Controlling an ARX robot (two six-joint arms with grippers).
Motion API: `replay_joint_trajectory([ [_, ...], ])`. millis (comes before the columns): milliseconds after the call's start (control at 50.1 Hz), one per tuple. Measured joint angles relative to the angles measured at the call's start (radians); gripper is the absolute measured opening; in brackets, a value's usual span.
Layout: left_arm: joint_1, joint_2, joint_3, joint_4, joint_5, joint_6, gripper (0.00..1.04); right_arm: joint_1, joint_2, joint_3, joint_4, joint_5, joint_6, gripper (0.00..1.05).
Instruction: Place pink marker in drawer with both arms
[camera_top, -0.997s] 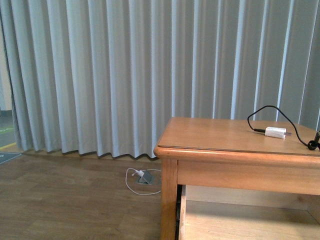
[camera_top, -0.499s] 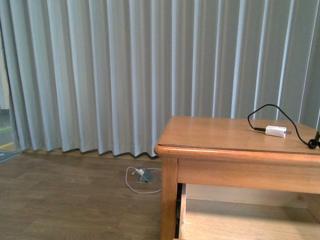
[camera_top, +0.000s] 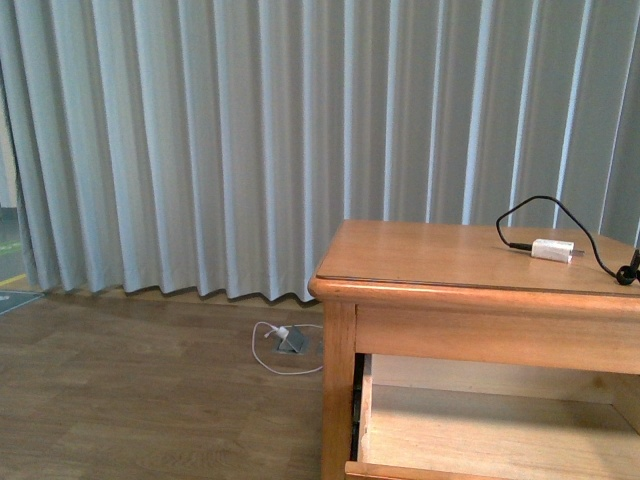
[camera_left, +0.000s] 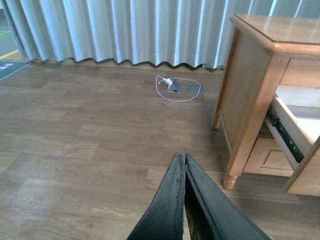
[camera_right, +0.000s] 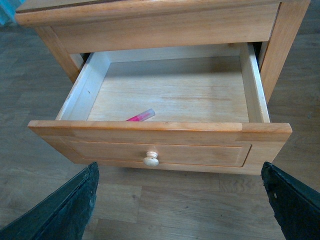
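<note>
In the right wrist view the upper drawer stands pulled out, with its round pale knob on the front panel. The pink marker lies inside it, near the front wall. My right gripper is open and empty, its fingers spread wide in front of the drawer, apart from it. My left gripper is shut and empty, over the wooden floor to the cabinet's left. In the front view the open drawer shows under the cabinet top; neither arm shows there.
A white plug adapter with a black cable lies on the cabinet top. Grey curtains hang behind. A white cable and floor socket lie on the wooden floor. The cabinet leg and lower drawer show in the left wrist view.
The front view has shifted: the cabinet top and adapter sit slightly higher in frame, and more of the open drawer shows below.
</note>
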Motion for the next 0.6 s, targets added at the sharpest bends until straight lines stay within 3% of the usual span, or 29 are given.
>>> replay_joint_trajectory([
  [120,0.000,-0.087,0.000,-0.065,0.000,0.000,0.07,0.000,0.000,0.000,0.000,0.000,0.000,0.96],
  [219,0.000,-0.089,0.000,-0.069,0.000,0.000,0.25,0.000,-0.001,0.000,0.002,0.002,-0.001,0.96],
  [299,0.000,-0.090,0.000,-0.069,0.000,0.000,0.40,0.007,-0.023,-0.065,0.203,0.076,-0.021,0.96],
  [359,0.000,-0.091,0.000,-0.069,0.000,0.000,0.50,0.005,-0.017,-0.061,0.250,0.074,-0.024,0.96],
  [499,0.000,-0.091,0.000,-0.069,0.000,0.000,0.75,0.011,0.062,-0.018,0.109,0.013,-0.037,0.96],
  [598,0.000,-0.091,0.000,-0.070,0.000,0.000,1.00,0.063,0.231,0.018,-0.027,-0.041,-0.052,0.96],
])
